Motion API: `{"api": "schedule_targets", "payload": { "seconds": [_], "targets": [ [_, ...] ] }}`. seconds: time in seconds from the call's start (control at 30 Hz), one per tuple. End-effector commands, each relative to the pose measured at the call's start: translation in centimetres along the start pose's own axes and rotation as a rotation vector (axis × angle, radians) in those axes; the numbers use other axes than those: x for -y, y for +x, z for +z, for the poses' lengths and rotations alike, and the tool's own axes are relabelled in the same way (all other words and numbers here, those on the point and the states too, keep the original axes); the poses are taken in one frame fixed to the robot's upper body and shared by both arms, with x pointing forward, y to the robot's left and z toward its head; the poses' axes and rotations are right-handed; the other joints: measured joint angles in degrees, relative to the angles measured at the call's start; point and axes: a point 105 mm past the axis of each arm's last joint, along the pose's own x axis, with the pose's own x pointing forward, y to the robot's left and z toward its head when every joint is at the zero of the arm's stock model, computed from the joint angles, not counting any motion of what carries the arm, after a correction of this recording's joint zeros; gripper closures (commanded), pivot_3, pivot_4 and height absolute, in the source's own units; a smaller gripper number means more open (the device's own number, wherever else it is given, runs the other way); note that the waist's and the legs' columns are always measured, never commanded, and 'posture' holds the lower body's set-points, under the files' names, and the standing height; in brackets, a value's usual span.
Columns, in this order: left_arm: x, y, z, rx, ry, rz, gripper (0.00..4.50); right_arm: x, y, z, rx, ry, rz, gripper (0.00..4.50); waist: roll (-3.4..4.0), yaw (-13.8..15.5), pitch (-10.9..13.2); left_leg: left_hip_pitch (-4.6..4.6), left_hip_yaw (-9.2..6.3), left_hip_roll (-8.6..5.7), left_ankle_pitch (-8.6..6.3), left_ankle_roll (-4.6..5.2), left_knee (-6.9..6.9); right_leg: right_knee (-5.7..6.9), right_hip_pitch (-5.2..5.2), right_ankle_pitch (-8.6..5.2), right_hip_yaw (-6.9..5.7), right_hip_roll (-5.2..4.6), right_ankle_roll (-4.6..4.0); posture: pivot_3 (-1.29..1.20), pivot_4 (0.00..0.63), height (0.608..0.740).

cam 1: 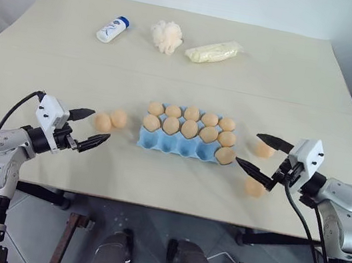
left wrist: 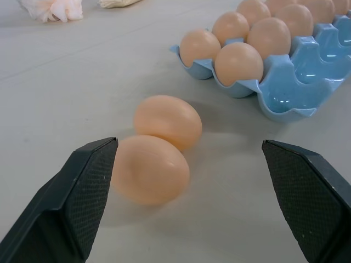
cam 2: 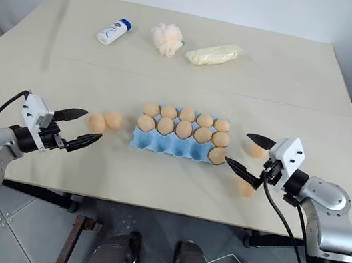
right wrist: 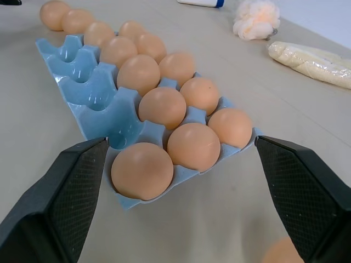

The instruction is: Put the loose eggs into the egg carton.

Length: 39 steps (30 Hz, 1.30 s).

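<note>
Two loose eggs (cam 1: 110, 120) lie just beyond the spread left gripper (cam 1: 90, 128), beside the egg carton (cam 1: 161, 142).

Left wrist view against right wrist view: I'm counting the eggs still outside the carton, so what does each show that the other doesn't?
The left wrist view alone gives a close look at the left gripper, open, with two loose eggs lying touching on the table beside the egg carton. The right wrist view alone shows the right gripper, open, the carton's four empty near-row cups, the white bottle, and a sliver of another loose egg. Both share the carton, the puff and the wrapped pale packet.
</note>
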Motion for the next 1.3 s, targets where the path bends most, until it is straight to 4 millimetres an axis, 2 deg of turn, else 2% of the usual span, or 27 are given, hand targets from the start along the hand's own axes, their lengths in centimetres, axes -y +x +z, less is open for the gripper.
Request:
{"api": "schedule_targets", "payload": {
  "seconds": [0.03, 0.1, 0.2, 0.33, 0.53, 0.67, 0.87, 1.0, 1.3],
  "targets": [
    [0.1, -0.1, 1.2, 0.021, 0.061, 0.0, 0.0, 0.3, -0.1, 1.0, 0.028, -0.042, 0.001, 0.04, 0.0, 0.0, 0.0, 0.0, 0.0, 0.0, 0.0, 0.0, 0.0, 0.0, 0.0, 0.0, 0.0, 0.0, 0.0, 0.0, 0.15, 0.74],
    [0.4, 0.3, 1.5, 0.045, 0.049, -0.025, 0.0, 0.4, -0.3, 1.2, 0.029, -0.046, -0.008, 0.04, 0.0, 0.01, 0.0, 0.0, 0.0, 0.0, 0.0, 0.0, 0.0, 0.0, 0.0, 0.0, 0.0, 0.0, 0.0, 0.0, 0.15, 0.74],
    [2.2, 1.1, 2.3, 0.085, 0.067, -0.135, 0.0, 0.7, -1.4, 1.6, 0.03, -0.052, -0.05, 0.04, 0.0, 0.06, 0.0, 0.0, 0.0, 0.0, 0.0, 0.0, -0.01, 0.0, 0.0, 0.0, 0.0, -0.01, 0.0, 0.0, 0.15, 0.74],
    [5.3, 2.6, 2.7, 0.09, 0.126, -0.326, 0.0, 0.9, -4.2, 1.7, 0.007, -0.041, -0.147, 0.04, 0.0, 1.24, 0.0, -0.03, 0.0, -0.01, 0.0, 0.0, -0.05, -0.09, 0.0, 0.0, -0.01, 0.0, 0.0, 0.0, 0.15, 0.74],
    [8.2, 4.4, 3.1, 0.104, 0.225, -0.535, 0.0, -0.6, -9.0, 0.6, -0.075, 0.006, -0.266, 0.04, 0.01, 1.64, 0.0, -0.03, -0.01, -0.01, -0.03, 0.0, -0.05, -0.19, 0.06, 0.0, -0.02, 0.02, 0.0, 0.0, 0.15, 0.74],
    [9.0, 5.5, 3.3, 0.117, 0.234, -0.602, 0.0, -2.2, -10.0, -0.8, -0.131, 0.04, -0.263, 0.04, 0.01, 1.15, -0.01, -0.01, -0.01, -0.04, -0.03, 0.03, -0.04, -0.21, 0.1, 0.02, 0.0, 0.02, 0.03, 0.0, 0.15, 0.74],
    [8.9, 6.3, 2.9, 0.1, 0.236, -0.642, 0.0, -3.7, -9.8, -2.6, -0.174, 0.111, -0.218, 0.04, 0.01, 1.11, -0.01, 0.03, -0.03, -0.03, -0.02, 0.04, 0.01, -0.2, 0.1, 0.03, 0.01, 0.09, 0.04, 0.0, 0.15, 0.74],
    [8.5, 6.2, 2.8, 0.1, 0.233, -0.618, 0.0, -3.2, -7.2, -3.4, -0.148, 0.141, -0.197, 0.04, -0.02, 1.03, -0.01, 0.01, -0.04, -0.03, -0.02, 0.06, 0.03, -0.22, 0.1, 0.04, 0.01, 0.08, 0.06, 0.0, 0.15, 0.74],
    [8.6, 5.8, 2.9, 0.107, 0.232, -0.578, 0.0, -3.3, -4.4, -6.3, -0.178, 0.193, -0.102, 0.04, -0.02, 1.48, -0.01, -0.04, -0.07, -0.04, 0.07, 0.29, 0.03, -0.22, 0.1, 0.02, -0.01, 0.06, 0.05, 0.0, 0.15, 0.74]
  ]
}}
